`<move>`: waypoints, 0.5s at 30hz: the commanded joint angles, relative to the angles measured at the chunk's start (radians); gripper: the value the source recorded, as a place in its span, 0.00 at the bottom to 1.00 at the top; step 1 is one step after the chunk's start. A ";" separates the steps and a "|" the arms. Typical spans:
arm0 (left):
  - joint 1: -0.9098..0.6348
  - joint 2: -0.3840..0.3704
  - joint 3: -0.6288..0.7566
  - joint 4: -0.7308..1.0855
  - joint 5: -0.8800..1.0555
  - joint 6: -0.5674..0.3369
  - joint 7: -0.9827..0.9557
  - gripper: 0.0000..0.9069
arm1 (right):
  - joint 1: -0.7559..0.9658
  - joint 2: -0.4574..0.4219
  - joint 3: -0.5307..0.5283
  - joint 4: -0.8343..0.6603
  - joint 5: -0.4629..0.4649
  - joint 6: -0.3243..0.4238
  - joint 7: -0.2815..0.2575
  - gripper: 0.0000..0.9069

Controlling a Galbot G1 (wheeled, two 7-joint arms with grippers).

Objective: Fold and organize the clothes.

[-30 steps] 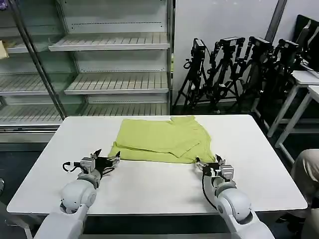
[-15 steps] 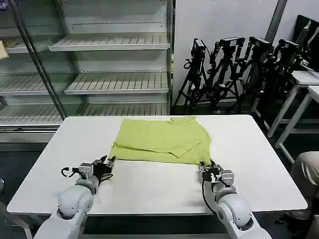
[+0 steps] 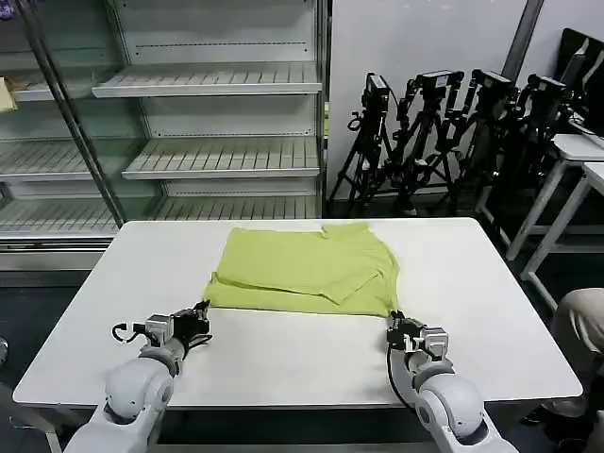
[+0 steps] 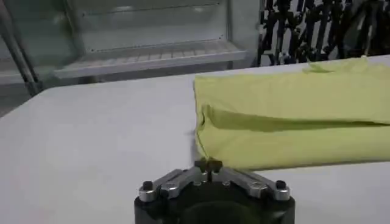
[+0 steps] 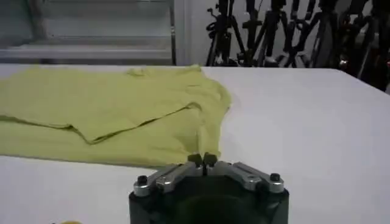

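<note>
Lime T-shirt [image 3: 307, 269], already folded into a broad flat rectangle, on the white table [image 3: 283, 363]. It lies at the middle of the far half, its back edge near the far edge of the table and its front fold about midway across.

Left gripper [image 3: 200, 314]: I have it low over the table at the near left corner of the shirt, gripping it. In the left wrist view its fingertips [image 4: 208, 164] meet, so it is closed and holds the shirt; the corner is pinched between them.

Right gripper [image 3: 396, 326]: placed likewise at the near right corner, gripping it. In the right wrist view its fingertips [image 5: 202, 160] are pressed together, with the shirt [image 5: 109, 112] directly ahead, its hem pinched between the tips.

Step in hand, as I judge it: between folds, both arms drawing the cloth nearer with one fold laid. The next move calls for me to keep pulling the shirt evenly by its two near corners toward the near edge, then open both grippers. The thin fabric may slip or bunch if one side leads.
</note>
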 commanded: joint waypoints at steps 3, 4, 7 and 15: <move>0.221 -0.005 -0.045 -0.237 0.014 0.000 -0.017 0.01 | -0.181 -0.027 0.015 0.184 -0.079 0.015 -0.024 0.00; 0.263 -0.008 -0.062 -0.260 0.015 0.000 -0.019 0.01 | -0.195 -0.030 0.014 0.191 -0.083 0.019 -0.026 0.00; 0.355 -0.015 -0.102 -0.333 0.016 0.000 -0.011 0.01 | -0.283 -0.038 0.011 0.229 -0.121 0.045 -0.032 0.00; 0.538 -0.027 -0.236 -0.411 0.019 -0.002 0.025 0.01 | -0.419 -0.043 0.022 0.306 -0.168 0.077 -0.025 0.00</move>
